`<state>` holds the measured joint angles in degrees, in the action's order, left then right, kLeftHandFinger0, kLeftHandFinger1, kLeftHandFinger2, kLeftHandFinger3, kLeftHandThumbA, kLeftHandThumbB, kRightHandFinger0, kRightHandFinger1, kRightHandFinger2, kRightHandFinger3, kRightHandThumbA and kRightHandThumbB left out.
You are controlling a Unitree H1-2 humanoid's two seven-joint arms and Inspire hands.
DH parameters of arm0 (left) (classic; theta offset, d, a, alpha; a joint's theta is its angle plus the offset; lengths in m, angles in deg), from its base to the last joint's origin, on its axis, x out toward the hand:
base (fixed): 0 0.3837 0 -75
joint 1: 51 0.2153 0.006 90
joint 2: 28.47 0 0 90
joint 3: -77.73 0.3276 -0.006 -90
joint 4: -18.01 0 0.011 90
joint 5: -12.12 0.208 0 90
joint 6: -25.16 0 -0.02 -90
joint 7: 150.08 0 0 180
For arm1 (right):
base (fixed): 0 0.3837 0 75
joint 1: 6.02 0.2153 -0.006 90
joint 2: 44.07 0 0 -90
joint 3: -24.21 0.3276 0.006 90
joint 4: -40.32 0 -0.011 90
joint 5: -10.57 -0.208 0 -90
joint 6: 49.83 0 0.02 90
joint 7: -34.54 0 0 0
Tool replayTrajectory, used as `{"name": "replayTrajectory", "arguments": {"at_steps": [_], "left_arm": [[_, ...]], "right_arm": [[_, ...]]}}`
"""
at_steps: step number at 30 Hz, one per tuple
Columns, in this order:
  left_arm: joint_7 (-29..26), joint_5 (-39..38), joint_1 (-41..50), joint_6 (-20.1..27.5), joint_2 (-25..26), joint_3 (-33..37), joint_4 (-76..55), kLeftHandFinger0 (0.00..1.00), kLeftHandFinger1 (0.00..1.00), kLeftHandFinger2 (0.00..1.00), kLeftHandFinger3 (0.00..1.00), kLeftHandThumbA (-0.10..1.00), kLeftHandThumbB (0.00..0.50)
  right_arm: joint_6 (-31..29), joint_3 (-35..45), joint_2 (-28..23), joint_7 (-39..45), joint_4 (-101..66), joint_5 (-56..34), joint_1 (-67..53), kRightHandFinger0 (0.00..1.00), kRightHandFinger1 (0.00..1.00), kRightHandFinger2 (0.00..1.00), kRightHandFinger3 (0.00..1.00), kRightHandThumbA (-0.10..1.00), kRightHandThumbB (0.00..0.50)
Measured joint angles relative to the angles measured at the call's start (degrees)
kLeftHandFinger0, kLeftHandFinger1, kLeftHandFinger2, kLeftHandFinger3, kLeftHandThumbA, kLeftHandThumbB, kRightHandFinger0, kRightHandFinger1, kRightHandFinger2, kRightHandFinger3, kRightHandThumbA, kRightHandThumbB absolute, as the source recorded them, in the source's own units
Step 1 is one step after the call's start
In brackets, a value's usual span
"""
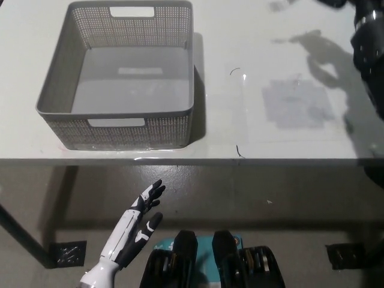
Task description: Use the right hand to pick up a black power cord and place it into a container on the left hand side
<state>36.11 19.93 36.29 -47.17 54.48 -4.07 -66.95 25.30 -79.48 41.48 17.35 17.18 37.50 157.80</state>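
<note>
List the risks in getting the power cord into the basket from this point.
The right arm rises out of the frame's top right corner, so the right hand and cord cannot be seen; grip security is unknown. A dangling cable might snag the grey basket rim. The left hand hangs open below the table, offering no help.
</note>
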Motion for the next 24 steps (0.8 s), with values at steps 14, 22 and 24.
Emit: {"name": "replayTrajectory", "arguments": {"at_steps": [14,22,24], "left_arm": [[0.0,0.1,0.0,-0.6,0.1,0.0,-0.2,1.00,1.00,1.00,1.00,0.91,0.258],[0.0,0.1,0.1,-0.6,0.1,0.1,-0.2,1.00,1.00,1.00,1.00,0.93,0.274],[0.1,0.0,0.1,-0.6,0.0,0.1,-0.2,1.00,1.00,1.00,1.00,0.94,0.275]], "right_arm": [[2.4,0.0,5.7,0.1,-12.2,0.4,2.7,0.00,0.45,0.73,0.86,-0.10,0.145],[3.1,-1.3,13.8,0.1,-12.8,0.9,4.5,0.00,0.29,0.65,0.76,-0.10,0.178],[3.2,-1.7,16.5,0.1,-12.0,1.1,5.1,0.00,0.32,0.67,0.78,-0.10,0.169]]}}
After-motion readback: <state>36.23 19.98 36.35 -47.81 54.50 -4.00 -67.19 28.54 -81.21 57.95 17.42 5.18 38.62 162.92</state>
